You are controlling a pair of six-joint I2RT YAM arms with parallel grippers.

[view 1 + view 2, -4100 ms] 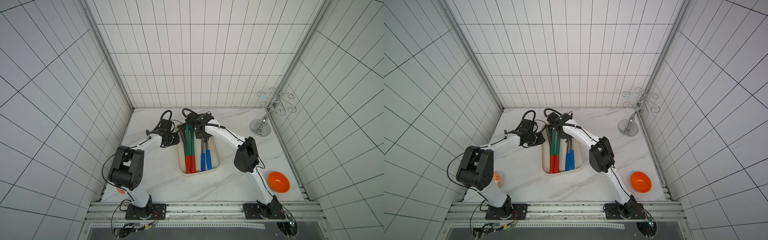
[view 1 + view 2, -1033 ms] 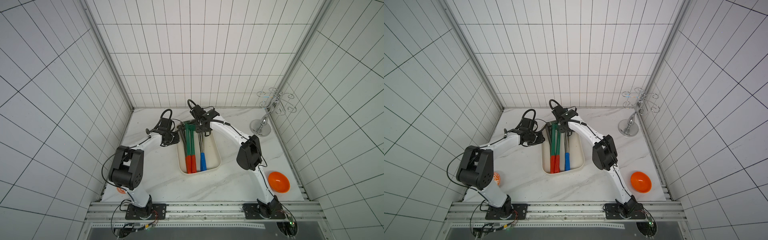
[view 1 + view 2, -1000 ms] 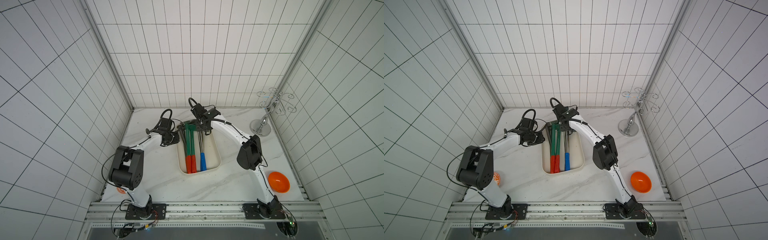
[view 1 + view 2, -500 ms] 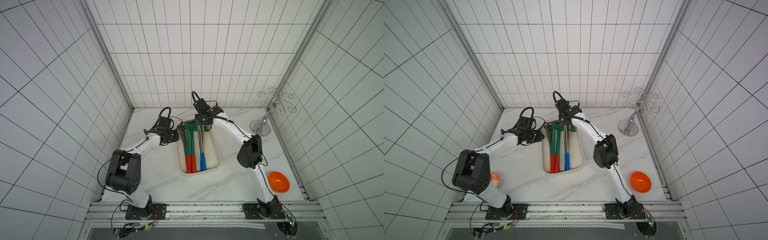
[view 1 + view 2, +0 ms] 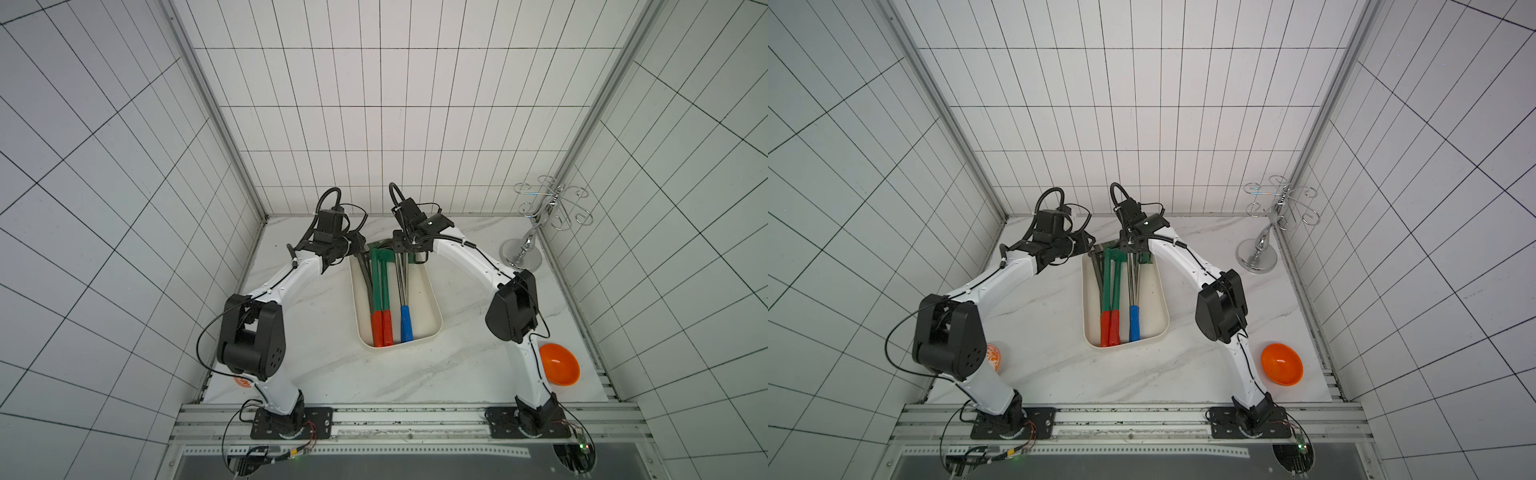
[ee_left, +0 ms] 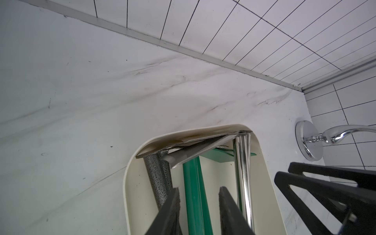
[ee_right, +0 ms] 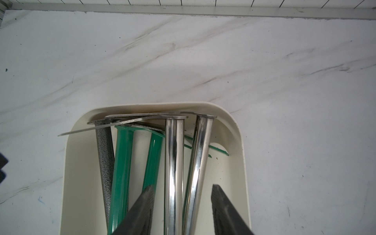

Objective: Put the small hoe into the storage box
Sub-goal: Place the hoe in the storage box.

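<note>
White tiled walls are seen around a white marble tabletop. Small hoes with green, chrome and speckled grey shafts are laid in the shallow cream-white plastic storage box. Over its far end, the left gripper and right gripper are parted narrowly, nothing clasped.

Hoes lie in the storage box, the bowl to its right.

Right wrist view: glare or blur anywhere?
Right wrist view: bright glare streaks run down both chrome shafts; the right tool is soft, out of focus; the storage box rim is sharp. Left wrist view: the left tool is likewise blurred.
</note>
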